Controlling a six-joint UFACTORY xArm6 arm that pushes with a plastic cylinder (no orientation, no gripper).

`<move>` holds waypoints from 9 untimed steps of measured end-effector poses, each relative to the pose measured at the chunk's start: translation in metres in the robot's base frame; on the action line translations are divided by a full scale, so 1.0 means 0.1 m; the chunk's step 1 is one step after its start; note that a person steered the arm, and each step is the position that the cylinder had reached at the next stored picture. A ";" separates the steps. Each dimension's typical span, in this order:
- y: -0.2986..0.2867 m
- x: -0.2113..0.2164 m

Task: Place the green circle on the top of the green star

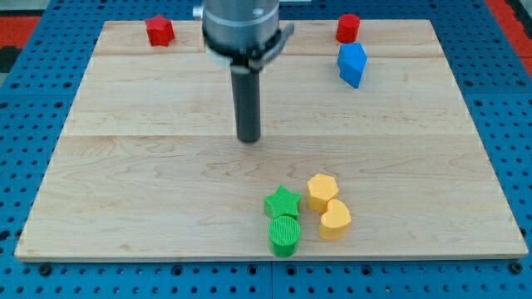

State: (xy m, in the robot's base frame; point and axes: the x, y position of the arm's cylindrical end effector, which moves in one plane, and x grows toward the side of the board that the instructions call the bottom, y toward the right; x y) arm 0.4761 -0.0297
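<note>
Wooden board (125, 149) of pale planks, resting on a blue perforated base (25, 100) that frames it on all sides; a red-and-white edge shows at the far right corner. We see our arm's grey housing (241, 29) at the far centre, with the dark rod descending to my tip (248, 139), which stands on bare wood near the board's middle. The rod carries no jaws, so nothing opens, closes or clamps here.

The green circle (284, 235) sits near the board's near edge, slightly right of centre, touching the green star (282, 203), which lies just beyond it on the far side. My tip is well apart from both, farther back and a little to their left.

Just right of the star sits a yellow hexagonal block (322, 192), and touching it on the near side a second yellow block (336, 220), which appears heart-shaped, though its outline is not sharp.

Along the far edge: a red block (160, 31) at left, a red block (347, 28) at right, and a blue block (352, 65) just nearer than the latter.
</note>
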 end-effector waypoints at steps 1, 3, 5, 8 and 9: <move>-0.23 0.62; -0.38 1.43; -0.05 1.43; 1.01 1.43; 1.27 1.41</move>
State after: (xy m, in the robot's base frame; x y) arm 0.6166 0.0974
